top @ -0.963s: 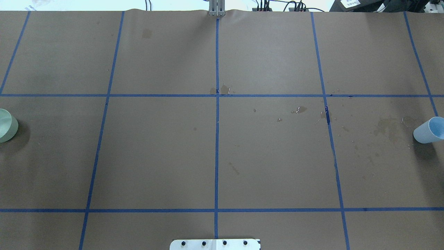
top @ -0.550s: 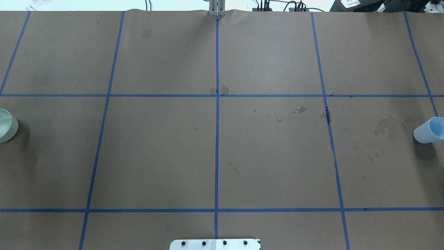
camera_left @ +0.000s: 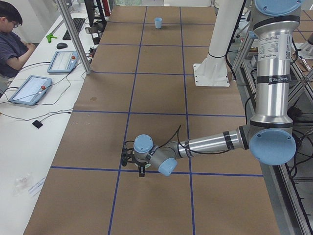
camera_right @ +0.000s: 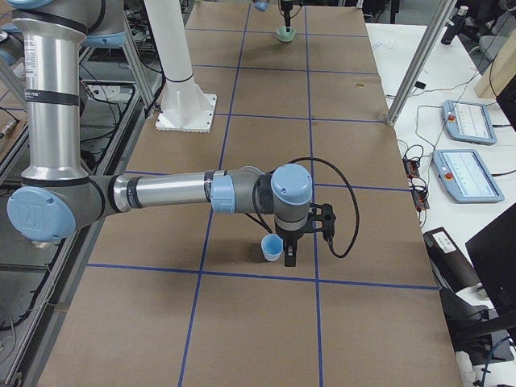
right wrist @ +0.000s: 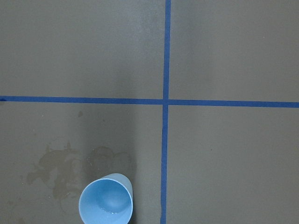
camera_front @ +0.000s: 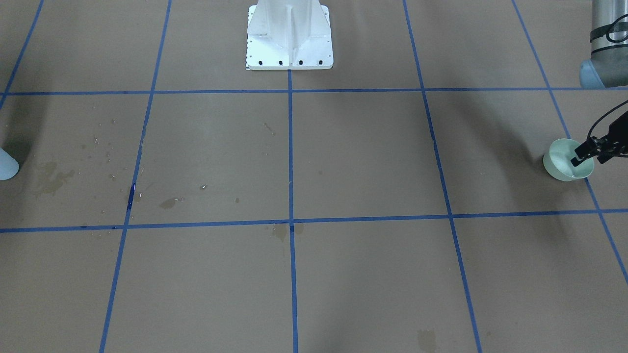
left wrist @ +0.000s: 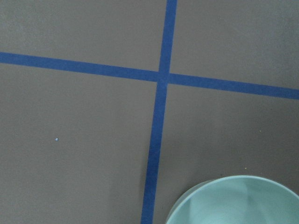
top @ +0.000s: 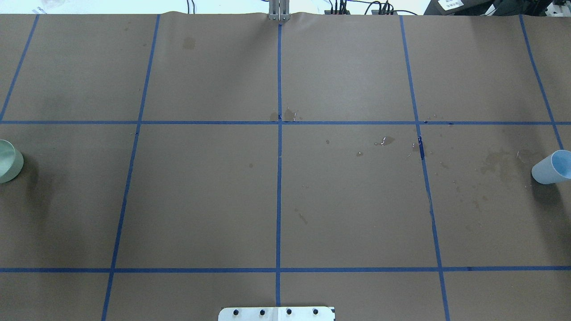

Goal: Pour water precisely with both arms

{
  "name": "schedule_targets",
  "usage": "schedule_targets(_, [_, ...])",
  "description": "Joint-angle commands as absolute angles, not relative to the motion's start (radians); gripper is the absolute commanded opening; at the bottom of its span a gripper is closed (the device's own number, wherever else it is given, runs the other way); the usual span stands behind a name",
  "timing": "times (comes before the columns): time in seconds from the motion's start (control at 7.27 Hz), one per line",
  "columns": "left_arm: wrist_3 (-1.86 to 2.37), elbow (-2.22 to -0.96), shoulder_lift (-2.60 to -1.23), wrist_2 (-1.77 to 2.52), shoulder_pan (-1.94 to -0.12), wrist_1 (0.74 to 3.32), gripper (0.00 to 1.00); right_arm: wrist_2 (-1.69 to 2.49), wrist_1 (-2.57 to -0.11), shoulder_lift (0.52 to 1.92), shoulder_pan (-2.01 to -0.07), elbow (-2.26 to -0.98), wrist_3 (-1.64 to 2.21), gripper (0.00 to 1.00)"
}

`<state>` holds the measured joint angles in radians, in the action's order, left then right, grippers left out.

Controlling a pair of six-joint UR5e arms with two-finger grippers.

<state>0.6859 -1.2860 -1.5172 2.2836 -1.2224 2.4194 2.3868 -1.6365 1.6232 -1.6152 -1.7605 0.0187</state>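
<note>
A pale green cup [camera_front: 562,164] stands at the table's left end, also in the overhead view [top: 8,161] and the left wrist view [left wrist: 233,200]. My left gripper [camera_front: 586,153] reaches over its rim, one fingertip dipping inside; I cannot tell whether it grips. A light blue cup [top: 553,167] stands at the right end, with faint glints of water [right wrist: 110,211] at its bottom. My right gripper [camera_right: 290,256] hangs right beside it [camera_right: 272,248], wide open. Small water drops [top: 382,142] glint on the brown paper.
Blue tape lines [top: 279,178] divide the brown paper into squares. The white pedestal [camera_front: 289,34] stands at the robot's side. Dried stains [top: 497,162] lie near the blue cup. An operator [camera_left: 12,44] and tablets [camera_left: 27,89] are beyond the table's far edge.
</note>
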Motion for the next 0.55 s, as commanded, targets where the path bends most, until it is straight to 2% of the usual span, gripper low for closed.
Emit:
schedule_targets(0.0, [0.689,-1.284,-1.519,2.284,-1.218,2.415,0.00,2.395,-1.638,1.623,-1.615,-1.761,0.023,0.99])
schedule_targets(0.41, [0.689,-1.293,-1.549,2.436,-1.221,2.379,0.00,2.395,-1.640,1.621,-1.612,-1.761,0.023,0.99])
